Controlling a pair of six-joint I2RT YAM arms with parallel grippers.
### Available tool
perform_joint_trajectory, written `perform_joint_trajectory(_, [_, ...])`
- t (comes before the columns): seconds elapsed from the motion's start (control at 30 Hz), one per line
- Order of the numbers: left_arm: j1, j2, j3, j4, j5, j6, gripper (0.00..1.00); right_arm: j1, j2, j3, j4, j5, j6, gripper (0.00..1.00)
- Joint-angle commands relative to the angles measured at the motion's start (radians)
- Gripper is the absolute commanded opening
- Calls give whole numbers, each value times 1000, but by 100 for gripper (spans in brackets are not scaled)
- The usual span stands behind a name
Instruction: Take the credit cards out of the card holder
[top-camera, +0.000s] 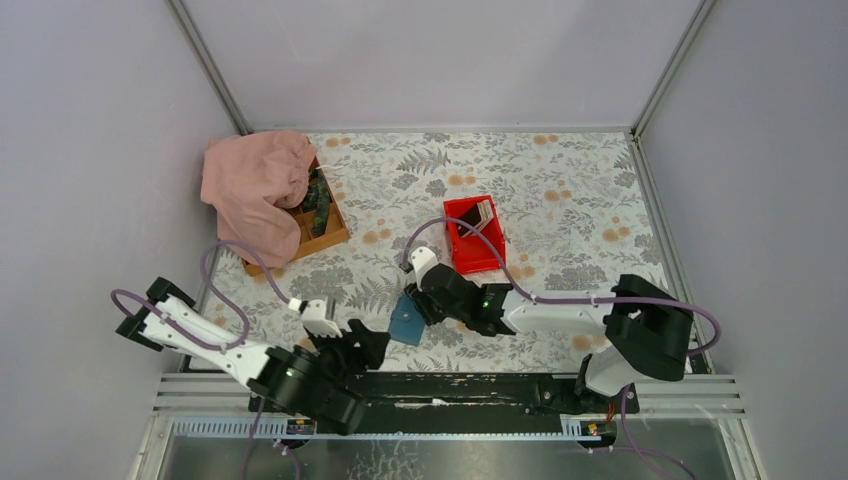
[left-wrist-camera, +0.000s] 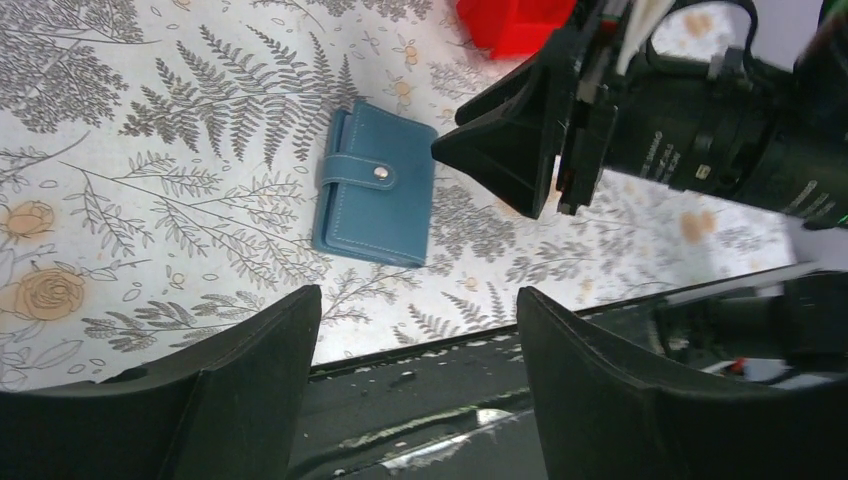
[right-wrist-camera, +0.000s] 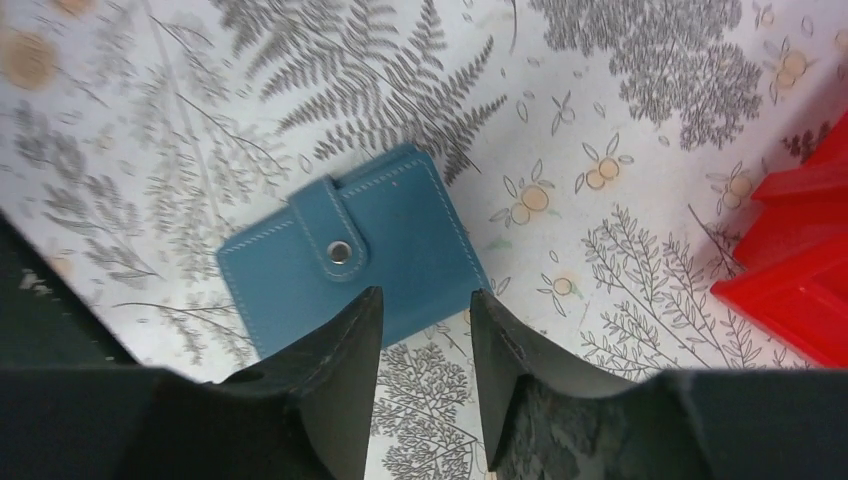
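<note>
The card holder (top-camera: 407, 324) is a blue wallet lying flat on the floral table near the front edge. It is closed, with its strap snapped; it also shows in the left wrist view (left-wrist-camera: 375, 188) and the right wrist view (right-wrist-camera: 350, 245). Any cards inside it are hidden. Dark and tan cards (top-camera: 484, 213) stand in the red bin (top-camera: 470, 250). My right gripper (right-wrist-camera: 425, 300) is open and empty, just above the wallet's edge; it also shows from above (top-camera: 420, 300). My left gripper (left-wrist-camera: 418, 310) is open and empty, over the table's front rail, short of the wallet.
The red bin (right-wrist-camera: 800, 270) stands just behind and to the right of the wallet. A wooden tray (top-camera: 325, 235) half covered by a pink cloth (top-camera: 255, 185) sits at the back left. A black rail (left-wrist-camera: 420, 380) runs along the table's front edge.
</note>
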Motion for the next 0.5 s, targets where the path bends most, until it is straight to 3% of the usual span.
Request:
perform_joint_trajectory(0.0, [-2,-131,47,-92,-56,-190,79,9,-48,53,6,-73,-13,46])
perform_joint_trajectory(0.2, [-1,-155,50,-83,-49,-143,78,58,115,198,-78,-45,-48,49])
perform_joint_trajectory(0.47, [6,-126,82,-91,-43,-98,77,59,136,162,-56,-19,-22,52])
